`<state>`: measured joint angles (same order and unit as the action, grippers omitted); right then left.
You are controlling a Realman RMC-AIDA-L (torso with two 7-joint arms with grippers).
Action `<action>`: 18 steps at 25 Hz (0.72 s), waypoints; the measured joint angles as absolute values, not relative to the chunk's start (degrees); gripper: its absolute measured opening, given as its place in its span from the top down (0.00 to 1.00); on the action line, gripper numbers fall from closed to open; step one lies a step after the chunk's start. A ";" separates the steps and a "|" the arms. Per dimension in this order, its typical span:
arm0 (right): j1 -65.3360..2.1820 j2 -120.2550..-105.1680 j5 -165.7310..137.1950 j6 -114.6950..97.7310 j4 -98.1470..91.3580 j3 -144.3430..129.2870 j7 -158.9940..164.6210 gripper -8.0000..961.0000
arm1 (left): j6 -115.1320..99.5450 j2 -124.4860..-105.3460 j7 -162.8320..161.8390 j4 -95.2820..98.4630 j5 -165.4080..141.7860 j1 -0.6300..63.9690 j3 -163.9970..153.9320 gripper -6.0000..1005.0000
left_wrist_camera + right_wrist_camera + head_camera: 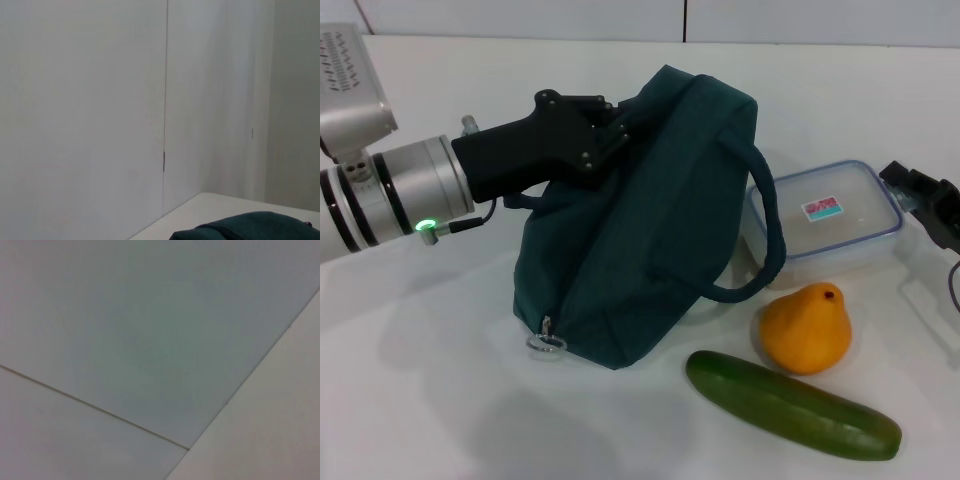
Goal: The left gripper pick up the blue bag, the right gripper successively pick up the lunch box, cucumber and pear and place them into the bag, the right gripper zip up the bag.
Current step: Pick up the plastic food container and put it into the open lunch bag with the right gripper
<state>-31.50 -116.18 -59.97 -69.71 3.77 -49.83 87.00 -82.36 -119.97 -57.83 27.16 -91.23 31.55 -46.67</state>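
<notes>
The blue bag [640, 220] stands tilted on the white table [420, 400], its top pulled up; its zipper ring pull [547, 343] hangs at the lower front corner and one loop handle [775, 235] droops to the right. A bit of the bag also shows in the left wrist view [250, 227]. My left gripper [612, 128] is shut on the bag's upper left edge. The lunch box [825, 215] lies right of the bag. The pear [805, 328] stands in front of the box. The cucumber [790, 405] lies in front of the pear. My right gripper [925, 200] is at the right edge, just beside the lunch box.
A white wall [680, 20] runs behind the table. The right wrist view shows only wall panels [125, 340] and part of the table top. Bare table lies left of and in front of the bag.
</notes>
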 joint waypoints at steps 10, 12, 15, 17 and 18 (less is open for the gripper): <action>-30.29 -116.19 -60.21 -74.69 2.10 -49.86 73.15 0.88 | -85.42 -119.43 -66.99 29.45 -90.55 31.30 -46.49 0.88; -29.73 -116.19 -60.07 -76.54 1.36 -49.86 71.95 0.89 | -86.20 -119.49 -68.55 31.25 -90.54 30.85 -46.44 0.88; -28.98 -116.18 -60.08 -78.11 -0.45 -50.07 71.56 0.89 | -87.33 -119.53 -71.94 33.54 -90.49 30.24 -46.53 0.88; -28.51 -116.16 -60.21 -78.87 -1.66 -50.23 71.13 0.89 | -88.07 -119.44 -73.73 33.85 -90.45 30.18 -46.55 0.88; -28.20 -116.12 -60.25 -79.45 -2.33 -50.26 70.79 0.89 | -88.37 -119.42 -74.22 33.93 -90.45 30.19 -46.56 0.88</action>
